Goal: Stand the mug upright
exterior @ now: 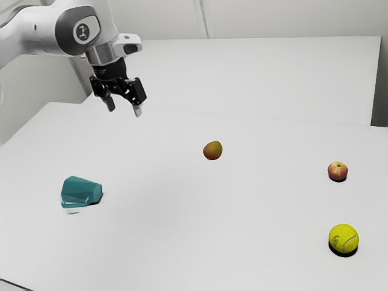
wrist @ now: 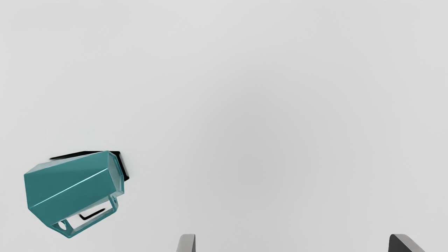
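The faceted teal mug with an angular handle is seen tipped on its side on the white table, well apart from the black two-finger gripper, whose jaws are held wide apart.

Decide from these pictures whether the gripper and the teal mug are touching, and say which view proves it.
Apart. The exterior view shows bare tabletop between the raised gripper and the mug lying on its side.
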Tool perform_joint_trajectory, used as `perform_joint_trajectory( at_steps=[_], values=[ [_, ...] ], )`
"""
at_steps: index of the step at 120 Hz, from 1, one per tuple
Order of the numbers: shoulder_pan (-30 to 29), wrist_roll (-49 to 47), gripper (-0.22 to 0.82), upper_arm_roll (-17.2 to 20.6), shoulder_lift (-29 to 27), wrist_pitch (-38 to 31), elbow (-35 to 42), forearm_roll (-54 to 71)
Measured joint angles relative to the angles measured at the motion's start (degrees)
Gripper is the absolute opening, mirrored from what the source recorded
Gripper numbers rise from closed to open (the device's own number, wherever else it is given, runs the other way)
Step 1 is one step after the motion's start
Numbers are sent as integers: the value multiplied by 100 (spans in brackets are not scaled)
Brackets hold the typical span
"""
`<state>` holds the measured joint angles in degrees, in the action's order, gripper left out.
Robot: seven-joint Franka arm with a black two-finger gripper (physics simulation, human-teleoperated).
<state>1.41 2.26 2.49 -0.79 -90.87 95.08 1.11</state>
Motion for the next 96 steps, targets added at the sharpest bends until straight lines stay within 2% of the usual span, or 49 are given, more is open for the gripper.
perform_joint_trajectory(
  at_steps=[40, 75, 96],
  values=[
    [27, 0, 60, 38, -41, -53, -33, 88],
    [-233, -4, 60, 86, -128, -73, 217, -22],
    [-642, 240, 60, 73, -160, -217, 540, -283]
  ],
)
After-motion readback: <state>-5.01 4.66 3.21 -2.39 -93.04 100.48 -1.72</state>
